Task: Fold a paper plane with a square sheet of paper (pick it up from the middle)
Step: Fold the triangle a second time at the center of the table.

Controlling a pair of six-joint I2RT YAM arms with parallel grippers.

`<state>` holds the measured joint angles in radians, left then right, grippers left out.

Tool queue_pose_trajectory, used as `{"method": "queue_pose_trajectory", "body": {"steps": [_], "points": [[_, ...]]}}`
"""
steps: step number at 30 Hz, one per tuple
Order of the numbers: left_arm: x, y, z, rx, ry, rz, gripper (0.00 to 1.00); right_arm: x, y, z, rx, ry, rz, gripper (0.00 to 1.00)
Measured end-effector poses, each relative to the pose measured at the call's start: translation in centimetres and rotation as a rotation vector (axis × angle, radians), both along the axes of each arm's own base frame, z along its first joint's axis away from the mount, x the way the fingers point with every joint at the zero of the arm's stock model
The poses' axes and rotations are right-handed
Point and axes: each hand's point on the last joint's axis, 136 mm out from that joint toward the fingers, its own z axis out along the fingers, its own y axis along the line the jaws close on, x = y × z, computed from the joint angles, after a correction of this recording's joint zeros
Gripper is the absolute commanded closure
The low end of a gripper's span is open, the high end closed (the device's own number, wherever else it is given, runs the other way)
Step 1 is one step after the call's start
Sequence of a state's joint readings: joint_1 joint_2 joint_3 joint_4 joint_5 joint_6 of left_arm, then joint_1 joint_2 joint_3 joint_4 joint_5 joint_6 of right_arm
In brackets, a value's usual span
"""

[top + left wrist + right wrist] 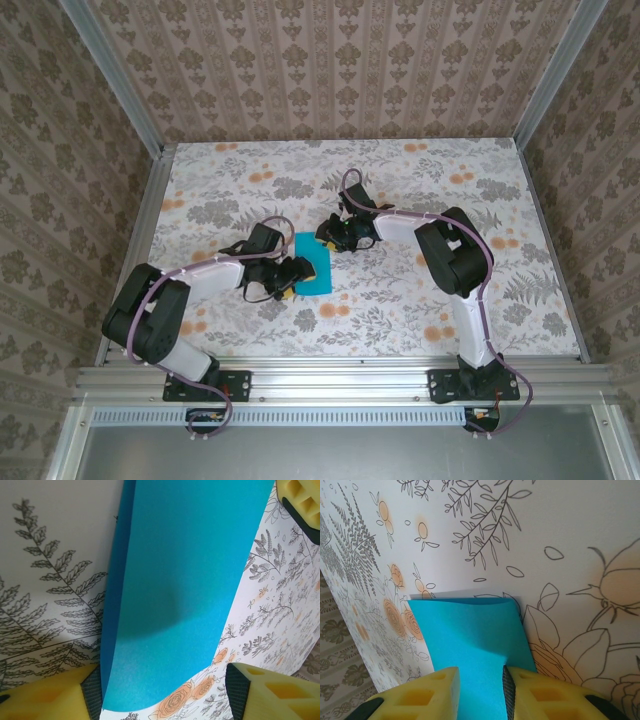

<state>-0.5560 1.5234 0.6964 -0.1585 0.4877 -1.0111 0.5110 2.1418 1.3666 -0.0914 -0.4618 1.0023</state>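
A folded sheet of bright cyan-blue paper [312, 266] is pictured on the floral-patterned worktop [420, 300], straddled by the widely spread left fingers [45, 700] and the narrowly parted right fingers [420, 695].

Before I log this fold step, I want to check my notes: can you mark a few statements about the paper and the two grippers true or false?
1. The square sheet of paper lies on the floral table. True.
2. The paper is one flat, unfolded layer. False: it is folded over, and the left wrist view shows a doubled edge.
3. The left gripper has its jaws wide apart, astride the paper. True.
4. The paper is a narrow pointed dart. False: it is a plain rectangle with square corners.
5. The right gripper hangs far from the paper. False: it sits right at one end of the paper.
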Motion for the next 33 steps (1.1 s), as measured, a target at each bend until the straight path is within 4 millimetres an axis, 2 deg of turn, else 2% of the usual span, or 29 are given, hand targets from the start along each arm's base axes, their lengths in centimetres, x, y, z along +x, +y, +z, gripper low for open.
{"method": "queue_pose_trajectory", "body": {"steps": [7,15,33], "points": [[0.4,0.1,0.3,0.013,-0.014,0.001,0.38,0.0,0.0,0.0,0.000,0.000,0.000,0.68],[0.5,0.6,0.2,0.049,-0.031,-0.006,0.33,0.0,0.0,0.0,-0.001,0.000,0.000,0.68],[0.3,1.0,-0.1,0.074,-0.032,-0.021,0.31,0.0,0.0,0.0,0.000,0.001,0.000,0.68]]}}
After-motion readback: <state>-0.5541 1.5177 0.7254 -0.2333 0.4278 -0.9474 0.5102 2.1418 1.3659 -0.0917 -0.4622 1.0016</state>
